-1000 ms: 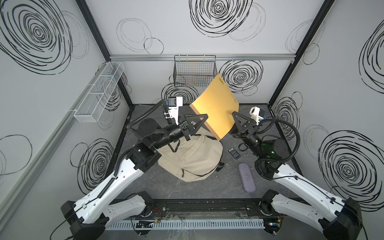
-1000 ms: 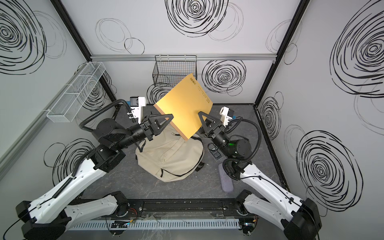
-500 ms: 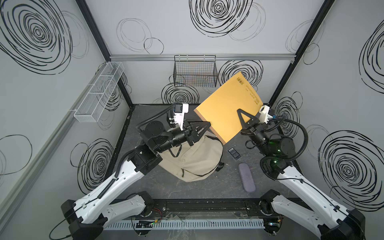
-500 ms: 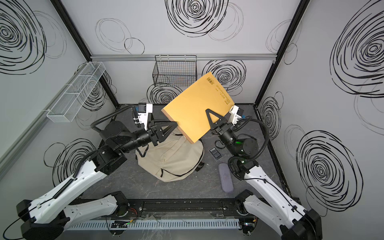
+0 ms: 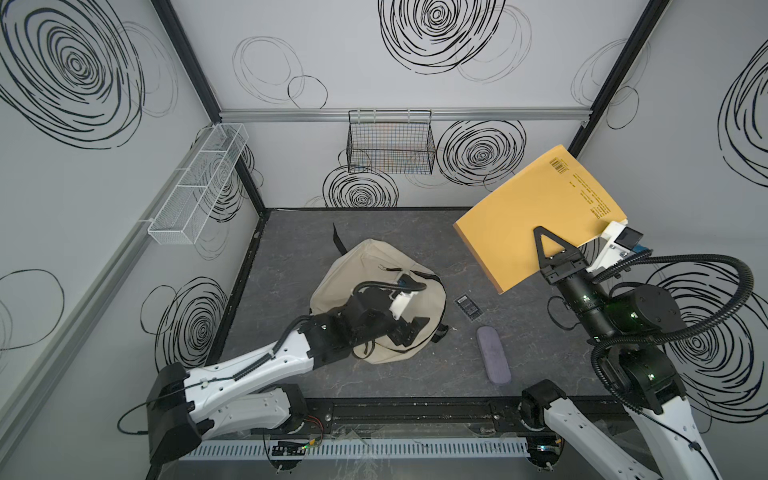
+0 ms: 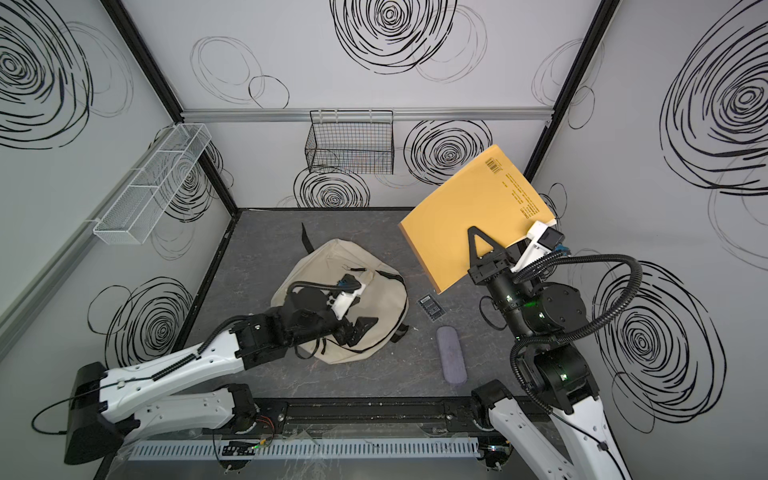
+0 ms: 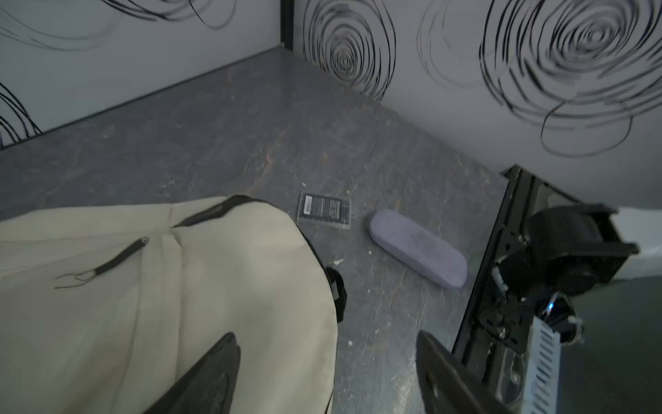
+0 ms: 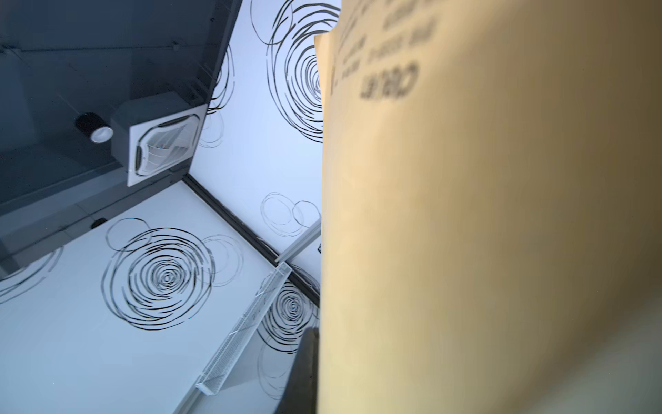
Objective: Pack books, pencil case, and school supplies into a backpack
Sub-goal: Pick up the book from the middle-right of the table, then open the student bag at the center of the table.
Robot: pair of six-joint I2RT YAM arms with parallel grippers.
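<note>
Upper right, the right fingers (image 5: 547,249) clench the thin mustard softcover (image 5: 536,208) by one edge; it could slip. Left fingers (image 5: 419,323) hang spread above the backpack (image 5: 365,266).

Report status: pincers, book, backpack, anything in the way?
Left pincer open, over backpack. Right pincer shut on yellow book, held high. Pencil case, packet on table. Left arm lies across backpack.
</note>
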